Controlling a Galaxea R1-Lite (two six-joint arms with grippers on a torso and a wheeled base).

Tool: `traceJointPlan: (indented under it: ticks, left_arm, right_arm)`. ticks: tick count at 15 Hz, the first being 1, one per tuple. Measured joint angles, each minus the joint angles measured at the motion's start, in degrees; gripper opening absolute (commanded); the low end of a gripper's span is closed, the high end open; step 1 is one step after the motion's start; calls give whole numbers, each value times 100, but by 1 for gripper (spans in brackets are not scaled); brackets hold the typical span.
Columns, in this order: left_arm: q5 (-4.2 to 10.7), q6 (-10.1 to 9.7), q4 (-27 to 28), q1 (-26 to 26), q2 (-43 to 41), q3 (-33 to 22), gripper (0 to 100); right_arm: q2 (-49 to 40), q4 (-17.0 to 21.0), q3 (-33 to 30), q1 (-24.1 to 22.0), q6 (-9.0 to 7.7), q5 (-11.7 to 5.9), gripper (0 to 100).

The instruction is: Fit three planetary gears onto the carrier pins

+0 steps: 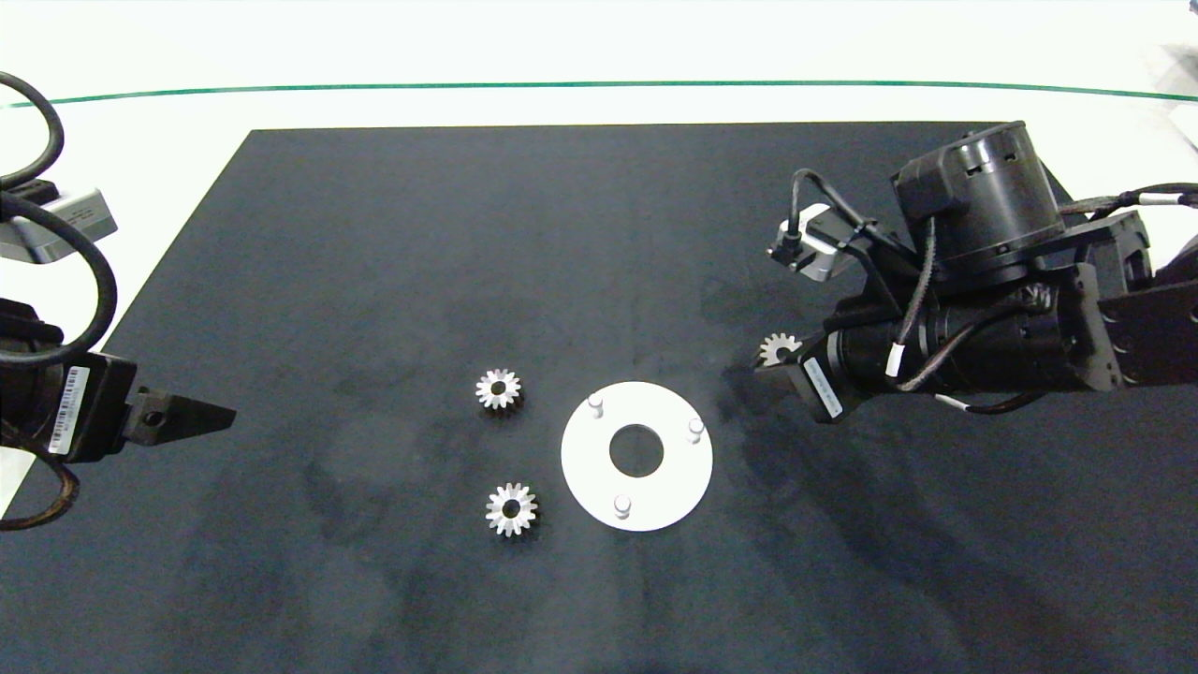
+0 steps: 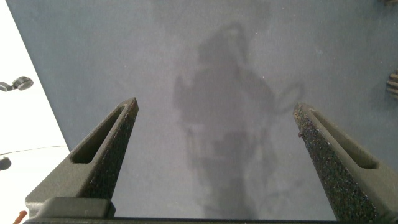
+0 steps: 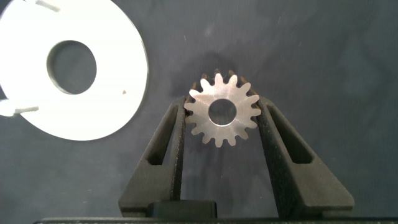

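Third planetary gear (image 3: 222, 112) sits between the two grey fingers of the right gripper (image 3: 222, 115), fingers pressed against its teeth on both sides, flat face and round centre hole toward the wrist camera. In the head view this gear (image 1: 777, 349) shows at the gripper's tip (image 1: 769, 360), just off the right side of the white disc (image 1: 585, 468), not touching it. It is lifted clear of the mat

White disc lies flat on the black mat (image 1: 374, 234), large centre hole open. Three carrier pins stand bare on it: one at the far-left (image 1: 595, 404), one at the right (image 1: 695, 429), one at the near edge (image 1: 621, 505). No gear on any pin

Two more planetary gears lie flat on the mat left of the disc: one farther back (image 1: 498, 388), one nearer (image 1: 511, 509). Both near the disc, apart from it and from each other

Left gripper (image 1: 182, 417) parked at the left edge of the mat, well apart from gears and disc. Left wrist view: its fingers (image 2: 106, 155) spread wide, nothing between them, only mat below

White table (image 1: 599, 56) surrounds the mat; a thin green line (image 1: 599, 84) runs across it beyond the mat's far edge
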Motion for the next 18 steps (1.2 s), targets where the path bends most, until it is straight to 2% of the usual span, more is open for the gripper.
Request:
traceJointPlan:
  ticks: [6, 11, 13, 18]
  left_arm:
    - [0, 0, 1, -20, 2, 11, 100]
    - [0, 2, 0, -20, 0, 11, 100]
    - [0, 2, 0, -22, 0, 11, 100]
    - [0, 7, 0, -24, 2, 11, 100]
  right_arm:
    - [-4, 658, -717, 449, 33, 6, 22]
    - [162, 706, -728, 768, 134, 4, 22]
    - [258, 706, -675, 835, 267, 2, 22]
    - [483, 678, -595, 937, 300, 6, 22]
